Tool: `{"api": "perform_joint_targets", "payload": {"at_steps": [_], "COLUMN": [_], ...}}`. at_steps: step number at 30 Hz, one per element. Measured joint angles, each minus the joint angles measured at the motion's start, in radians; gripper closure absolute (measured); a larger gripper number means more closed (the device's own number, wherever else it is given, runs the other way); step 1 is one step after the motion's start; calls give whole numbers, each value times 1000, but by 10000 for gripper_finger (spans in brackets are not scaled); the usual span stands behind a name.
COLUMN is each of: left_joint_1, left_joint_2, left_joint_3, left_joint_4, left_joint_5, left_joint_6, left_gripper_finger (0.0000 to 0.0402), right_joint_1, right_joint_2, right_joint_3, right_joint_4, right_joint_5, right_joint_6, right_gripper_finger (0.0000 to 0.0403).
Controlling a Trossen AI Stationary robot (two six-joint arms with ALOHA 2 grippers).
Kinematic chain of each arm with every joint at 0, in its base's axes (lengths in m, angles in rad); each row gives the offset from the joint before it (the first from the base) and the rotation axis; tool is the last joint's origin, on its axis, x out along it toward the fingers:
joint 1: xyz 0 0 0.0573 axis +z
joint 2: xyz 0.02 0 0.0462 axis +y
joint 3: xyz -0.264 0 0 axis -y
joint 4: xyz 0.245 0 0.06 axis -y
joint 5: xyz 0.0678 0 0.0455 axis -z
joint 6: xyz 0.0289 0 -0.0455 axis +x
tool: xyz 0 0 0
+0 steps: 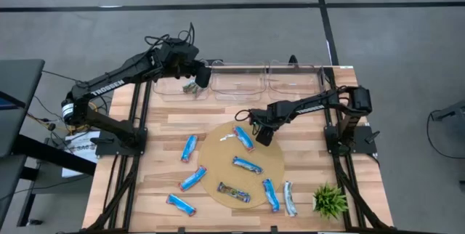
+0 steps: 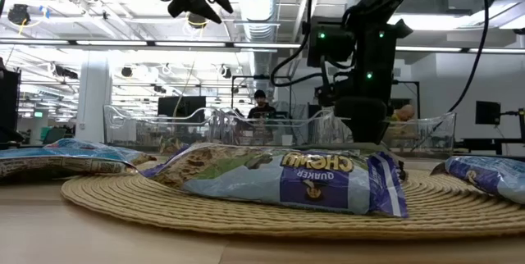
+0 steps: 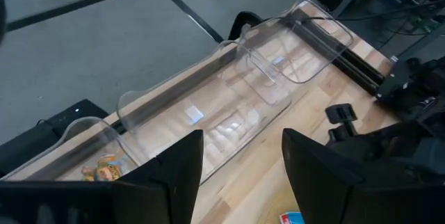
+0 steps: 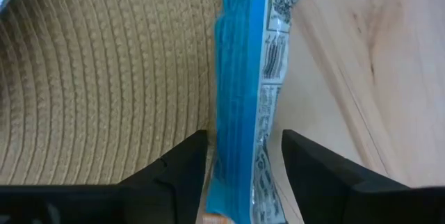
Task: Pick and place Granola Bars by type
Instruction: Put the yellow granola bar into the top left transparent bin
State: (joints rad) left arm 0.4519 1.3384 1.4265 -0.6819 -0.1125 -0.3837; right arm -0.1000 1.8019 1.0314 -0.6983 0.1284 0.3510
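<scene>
Several wrapped granola bars lie flat: blue ones on the wood (image 1: 189,147) (image 1: 192,178) (image 1: 180,203), blue ones (image 1: 243,138) (image 1: 247,165) and a dark one (image 1: 234,192) on the round woven mat (image 1: 218,154), and a silvery one (image 1: 290,198) beside it. My right gripper (image 1: 263,134) is low over the mat's far right rim, open. Its fingers stand on either side of a blue bar (image 4: 243,92) that lies half on the mat, half on the wood. My left gripper (image 1: 200,78) is open and empty, high above the left clear bin (image 1: 174,87), which holds one bar (image 3: 104,170).
Three clear bins stand in a row along the far edge: left, middle (image 1: 236,81) and right (image 1: 294,78). A small green plant (image 1: 329,200) stands at the near right corner. In the low view a dark multicoloured bar (image 2: 279,178) lies close in front on the mat.
</scene>
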Motion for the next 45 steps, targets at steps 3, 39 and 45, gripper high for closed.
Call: {"api": "perform_joint_targets", "payload": {"at_steps": [3,39,45], "left_joint_1": [-9,-48,-48], "left_joint_2": [0,247,285], "left_joint_3": [0,-6,-6], "left_joint_4": [-1,578,683], "left_joint_5": [1,328,363], "left_joint_6": [-16,-368,-388], "left_gripper_finger": [214,214,214], "right_joint_1": [7,-149,-128], "right_joint_2": [1,-546,-546], "right_joint_3": [0,-2,-2], "right_joint_4": [4,423,433], "right_joint_5": [0,-81,-81], "right_joint_6": [-10,217,197], "right_gripper_finger": [254,385,384]}}
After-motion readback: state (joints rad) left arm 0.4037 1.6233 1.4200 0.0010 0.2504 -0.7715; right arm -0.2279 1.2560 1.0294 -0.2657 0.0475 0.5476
